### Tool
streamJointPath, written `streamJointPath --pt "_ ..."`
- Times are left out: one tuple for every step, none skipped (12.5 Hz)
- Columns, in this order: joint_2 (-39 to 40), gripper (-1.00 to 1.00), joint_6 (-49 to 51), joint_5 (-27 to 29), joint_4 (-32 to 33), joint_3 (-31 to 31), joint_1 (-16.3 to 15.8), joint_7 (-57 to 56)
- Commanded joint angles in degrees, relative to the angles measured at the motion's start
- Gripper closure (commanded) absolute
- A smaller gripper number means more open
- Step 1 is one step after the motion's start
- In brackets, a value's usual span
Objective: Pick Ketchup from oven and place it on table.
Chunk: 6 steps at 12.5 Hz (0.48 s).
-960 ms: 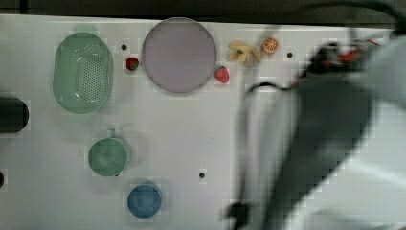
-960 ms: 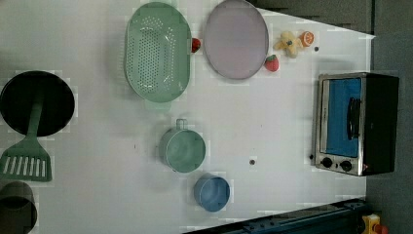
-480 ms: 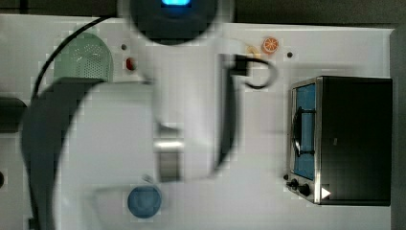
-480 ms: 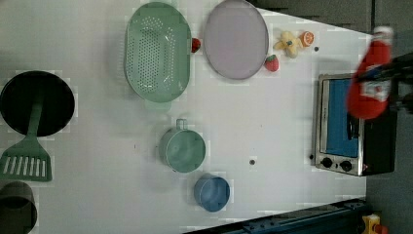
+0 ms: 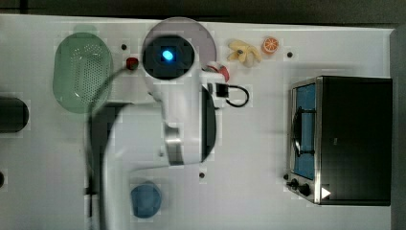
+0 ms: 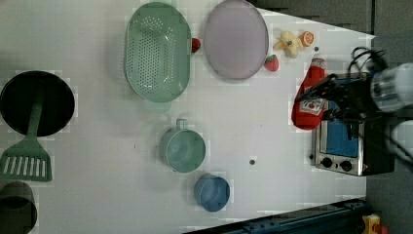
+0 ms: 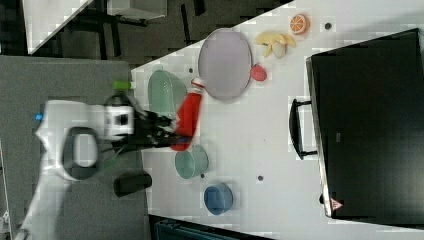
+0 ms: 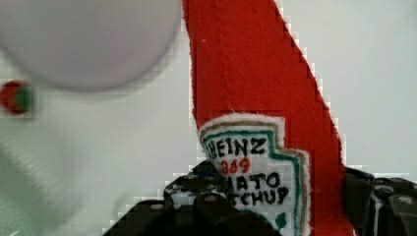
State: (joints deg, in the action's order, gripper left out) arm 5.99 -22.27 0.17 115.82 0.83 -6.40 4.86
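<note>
ketchup bottle carried clear of the oven, held over the table

in the top view, we saw the white arm (image 5: 163, 124) stretched over the table (image 5: 258, 191), its wrist above the lilac plate (image 5: 207, 37). the toaster oven (image 5: 342, 139) stood well apart at the top view's right, with a peeled banana (image 5: 244, 52) and an orange slice (image 5: 270, 45) near the far edge. a green colander (image 5: 82, 72) lay at the top view's left.

in the left view, the gripper (image 6: 325, 97) was clamped across the lower body of the ketchup (image 6: 309, 95), which appeared in front of the oven's (image 6: 347, 141) corner, cap pointing toward the banana (image 6: 288, 43). a teal mug (image 6: 182, 148) and a blue cup (image 6: 212, 192) stood on the table (image 6: 97, 146).

in the right view, the gripper (image 7: 167, 131) held the bottle (image 7: 187, 120) between the colander (image 7: 165, 92) and the plate (image 7: 224, 64), above the mug (image 7: 191, 162) in the picture.

in the wrist view, the ketchup (image 8: 255, 98) sat between the dark fingers (image 8: 378, 206), the jaws closed on it at the label. its surface looked like stitched felt, so we judged it light, soft and squashy, not slippery and not fragile. we thought the wide lower body, where it was gripped, the best hold; the narrow neck would slip. we judged it not yet resting on the table.
</note>
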Motion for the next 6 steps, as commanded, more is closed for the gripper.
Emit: streamJointPath --pt "-0.03 -0.26 -8.29 0.4 6.88 3.14 1.94 0.28" --pt "0.82 -0.27 -12.58 0.41 10.03 3.42 1.94 0.28" --pt "2.13 -0.27 -17.09 0.45 12.24 3.55 1.96 0.28" --pt "3.76 -0.26 -20.64 0.46 13.73 3.57 1.98 0.29" --pt "5.58 -0.27 -23.47 0.59 14.25 3.52 1.98 0.32" --pt "7.33 -0.27 -24.61 0.55 14.45 3.55 1.98 0.32"
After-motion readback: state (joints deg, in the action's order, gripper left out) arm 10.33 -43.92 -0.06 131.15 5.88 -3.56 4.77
